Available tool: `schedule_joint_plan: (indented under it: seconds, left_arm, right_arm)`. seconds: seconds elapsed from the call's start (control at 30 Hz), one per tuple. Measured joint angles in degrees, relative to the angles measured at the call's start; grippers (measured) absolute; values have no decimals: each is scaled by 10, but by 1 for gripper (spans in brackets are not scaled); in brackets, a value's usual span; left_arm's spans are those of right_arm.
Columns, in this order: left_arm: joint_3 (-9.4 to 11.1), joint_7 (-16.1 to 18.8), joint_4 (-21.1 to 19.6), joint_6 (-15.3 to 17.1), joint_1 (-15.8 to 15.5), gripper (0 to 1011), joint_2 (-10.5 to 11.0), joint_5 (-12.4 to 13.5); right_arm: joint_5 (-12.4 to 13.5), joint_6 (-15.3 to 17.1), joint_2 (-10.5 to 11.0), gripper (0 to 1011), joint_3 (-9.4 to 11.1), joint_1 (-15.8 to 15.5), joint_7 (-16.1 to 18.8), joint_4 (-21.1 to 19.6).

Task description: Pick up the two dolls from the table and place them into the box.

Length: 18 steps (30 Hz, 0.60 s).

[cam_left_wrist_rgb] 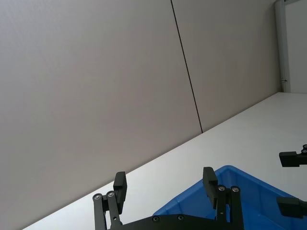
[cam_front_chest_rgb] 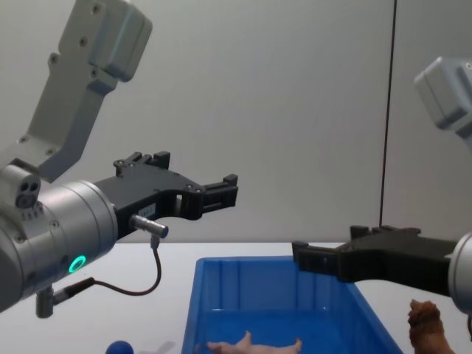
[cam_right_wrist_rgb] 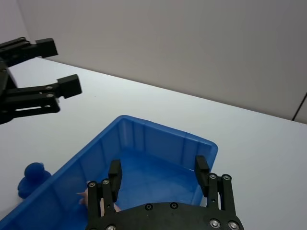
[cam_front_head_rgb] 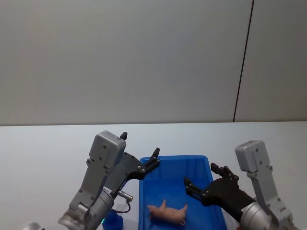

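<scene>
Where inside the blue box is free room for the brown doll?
The box floor is bare between its far wall and the pink doll at the near end. The open right gripper hovers over the right side, the left gripper near the far left corner.

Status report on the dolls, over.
Open, empty: left gripper, right gripper, raised by box. One pink doll inside; brown doll on table beside it. Nothing blocking.

head: high, forward-down onto box (cam_front_head_rgb: 168,184), near
chest: low, side-on across table (cam_front_chest_rgb: 173,310)
left wrist: tilted, toward wall (cam_left_wrist_rgb: 96,96)
right wrist: down into box, close
shared: box in all four
</scene>
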Motion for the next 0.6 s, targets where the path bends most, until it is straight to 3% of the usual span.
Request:
schedule_joint_plan:
  seconds: [0.17,0.6]
  left_arm:
    - [0,0,0,0,0,1001,0,0]
    - [0,0,0,0,0,1001,0,0]
  right_arm:
    - [-1,6,-2,999,1,0,-21,1]
    - [-4,23,9,1001,13,-24,-96,-23]
